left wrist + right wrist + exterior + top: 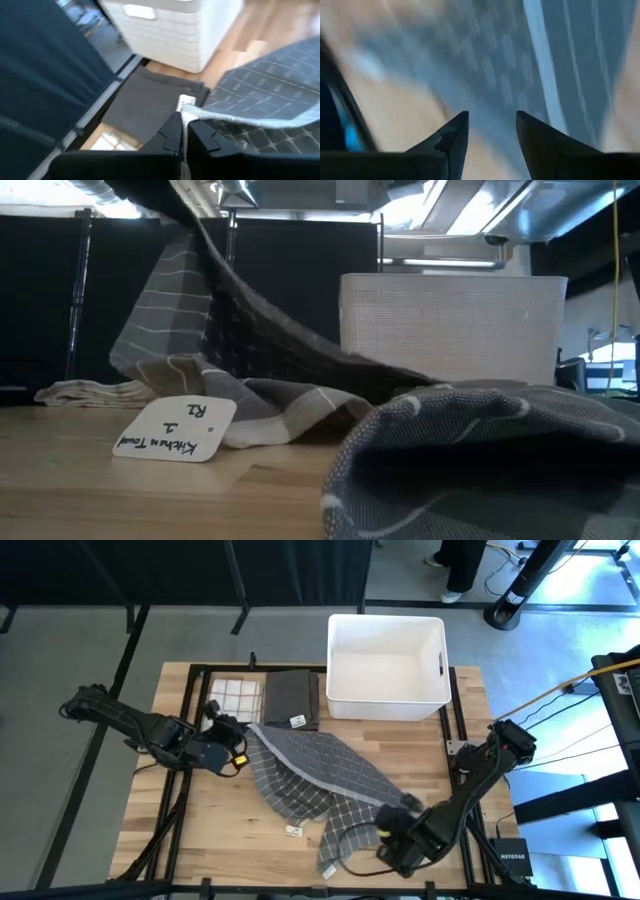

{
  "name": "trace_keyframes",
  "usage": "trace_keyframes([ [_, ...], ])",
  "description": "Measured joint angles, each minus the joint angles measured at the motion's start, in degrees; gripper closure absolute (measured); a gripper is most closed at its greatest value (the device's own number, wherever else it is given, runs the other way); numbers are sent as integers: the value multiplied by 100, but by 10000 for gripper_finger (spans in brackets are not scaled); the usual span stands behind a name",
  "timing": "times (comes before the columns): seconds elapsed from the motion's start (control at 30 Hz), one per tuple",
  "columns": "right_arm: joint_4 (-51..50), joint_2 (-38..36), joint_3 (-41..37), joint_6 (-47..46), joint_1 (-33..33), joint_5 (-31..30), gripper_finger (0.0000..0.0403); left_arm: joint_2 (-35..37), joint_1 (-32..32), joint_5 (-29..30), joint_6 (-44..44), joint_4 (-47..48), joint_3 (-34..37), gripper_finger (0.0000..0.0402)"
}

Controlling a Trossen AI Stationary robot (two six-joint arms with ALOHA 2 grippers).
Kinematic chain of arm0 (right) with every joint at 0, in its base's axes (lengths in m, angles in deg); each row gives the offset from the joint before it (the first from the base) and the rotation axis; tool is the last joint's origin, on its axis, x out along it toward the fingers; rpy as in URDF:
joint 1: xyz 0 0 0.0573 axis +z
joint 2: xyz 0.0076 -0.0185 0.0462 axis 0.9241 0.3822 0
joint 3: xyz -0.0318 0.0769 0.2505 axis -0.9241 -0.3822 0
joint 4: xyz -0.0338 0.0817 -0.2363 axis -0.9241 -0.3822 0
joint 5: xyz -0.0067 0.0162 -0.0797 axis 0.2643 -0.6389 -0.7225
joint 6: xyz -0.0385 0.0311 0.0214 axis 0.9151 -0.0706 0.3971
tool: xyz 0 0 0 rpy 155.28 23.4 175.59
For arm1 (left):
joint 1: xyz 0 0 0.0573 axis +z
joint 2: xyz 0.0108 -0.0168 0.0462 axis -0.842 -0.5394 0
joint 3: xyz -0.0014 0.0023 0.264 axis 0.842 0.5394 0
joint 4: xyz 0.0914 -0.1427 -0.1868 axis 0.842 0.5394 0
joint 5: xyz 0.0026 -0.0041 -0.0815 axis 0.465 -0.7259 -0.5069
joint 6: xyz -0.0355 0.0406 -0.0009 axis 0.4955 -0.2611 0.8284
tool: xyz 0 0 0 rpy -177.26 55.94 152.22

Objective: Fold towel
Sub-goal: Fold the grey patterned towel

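Left claw (238, 743) sits at about 9 o'clock on the table (200, 830), fingers (172, 132) pinched tight on a corner of the grey checked towel (310, 775). The wrist view shows the hem clamped between the two dark tips and a small white tag beyond them, cloth running away from the claw toward 3 o'clock. That corner is lifted; in the low view the towel hangs from above and slopes down to the wood.

Right claw (392, 831) is at about 5 o'clock, near the front edge. Its fingers (452, 137) stand apart with a clear gap and nothing between them. Blurred grey striped cloth lies just past the tips; whether they touch it, cannot tell.

The towel stretches in a diagonal band from the left claw down to the right claw, bunched and wrinkled at the right end, a flap trailing toward 6 o'clock.

A white paper label (177, 430) lies on the wood beside the cloth. White bin (387, 665) at 12 o'clock, well clear of both claws. A dark folded cloth (291, 698) and a pale checked cloth (236, 697) lie at 11 o'clock, just behind the left claw.
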Motion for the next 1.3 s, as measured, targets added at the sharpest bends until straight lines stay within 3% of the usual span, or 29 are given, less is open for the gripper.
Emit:
trace_keyframes([
  [0.13, 1972, 30, -158, 1920, -286, -2369, 237, -141, -4, -389, -574, -516, 0, 397],
  [0.23, 3471, 191, -286, 3612, -614, -3108, 237, -281, -4, -779, -923, -844, 0, 397],
  [0.4, 5424, 564, -327, 5690, -1287, -2948, 237, -537, -4, -1388, -1439, -1225, 0, 397],
  [0.6, 6670, 826, -331, 6657, -1891, -2677, 237, -747, -4, -1725, -1760, -1374, 2, 397],
  [0.87, 7781, 1121, -329, 6806, -2383, -2134, 237, -800, 57, -1725, -1486, -2290, 7, 396],
  [1.07, 8068, 1390, -275, 6813, -2590, -2953, 237, -802, 50, -1729, -1316, -2647, 7, 396],
  [1.3, 8042, 1394, -275, 6878, -2778, -2887, 239, -830, 55, -1727, -1307, -2696, 7, 396],
])
